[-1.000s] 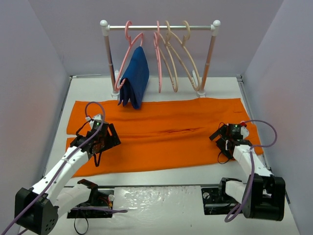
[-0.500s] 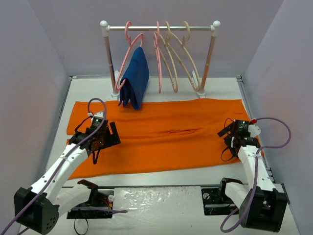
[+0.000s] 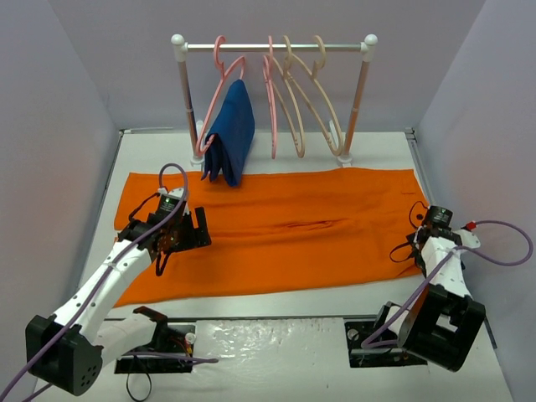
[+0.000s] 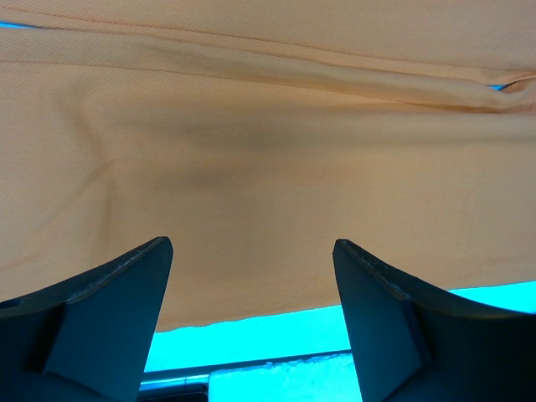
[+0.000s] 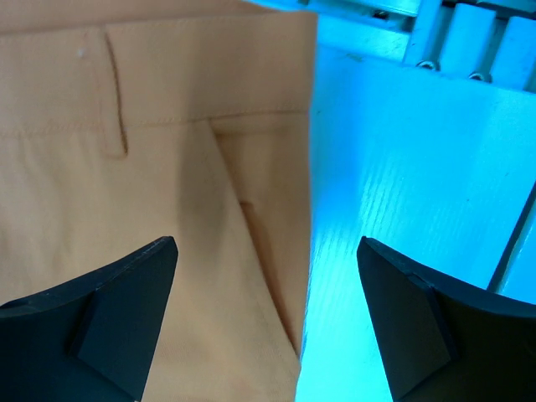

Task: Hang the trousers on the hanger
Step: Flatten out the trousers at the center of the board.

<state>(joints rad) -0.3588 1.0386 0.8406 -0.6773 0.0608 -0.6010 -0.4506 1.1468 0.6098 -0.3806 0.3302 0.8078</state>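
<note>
Trousers [image 3: 276,230] lay flat across the table [image 3: 276,311], legs running L–R, waistband end to the robot's right; a belt loop [image 5: 115,92] and pocket seam showed in the right wrist view. They were spread out like that prob. so each arm could take one end. Left gripper [image 4: 251,255] hovered over leg cloth close to its near edge, jaws wide, nothing btwn them. Right gripper [image 5: 266,251] sat above the waistband corner, straddling the cloth edge w/ bare table on one side; jaws also wide, empty. Cream-beige hanger [image 3: 328,109] hung on the rack [image 3: 276,48] at the back, beside pink hangers [image 3: 273,92]; a dark blue garment [image 3: 232,134] was draped on the leftmost. Hanger untouched, so the task looked early: cloth prob. needed folding before going over its bar. Risk, IMO: a corner pinch catching only one layer.
</note>
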